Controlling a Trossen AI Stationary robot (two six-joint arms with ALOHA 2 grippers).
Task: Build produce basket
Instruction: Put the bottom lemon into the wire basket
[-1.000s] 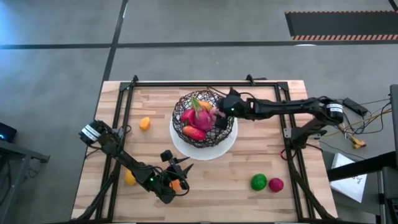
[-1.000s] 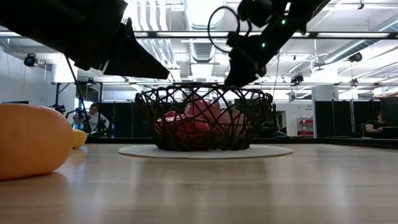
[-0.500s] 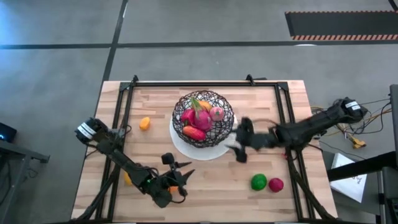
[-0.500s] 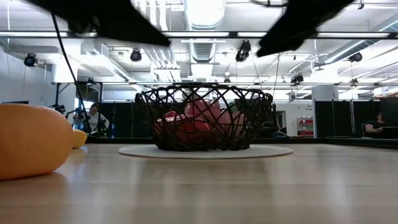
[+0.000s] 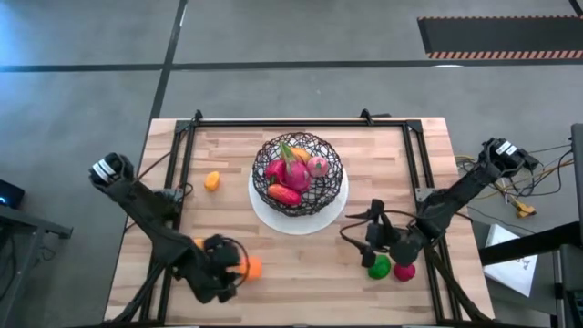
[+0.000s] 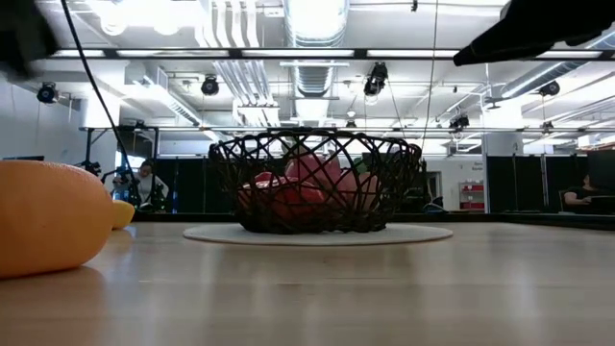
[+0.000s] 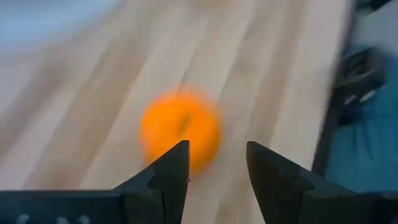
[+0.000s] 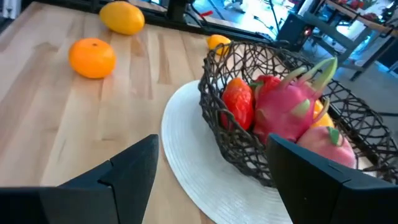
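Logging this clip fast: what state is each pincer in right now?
Left pincer: open, empty, above the orange.
Right pincer: open, empty, over the green fruit and magenta fruit.

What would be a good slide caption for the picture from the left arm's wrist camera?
Left claw, fingers open, poised over a round orange toy fruit on the pale wooden table.

grey floor [image 5: 82,36], ceiling ducts [image 6: 231,82], strip lights [image 6: 312,17]
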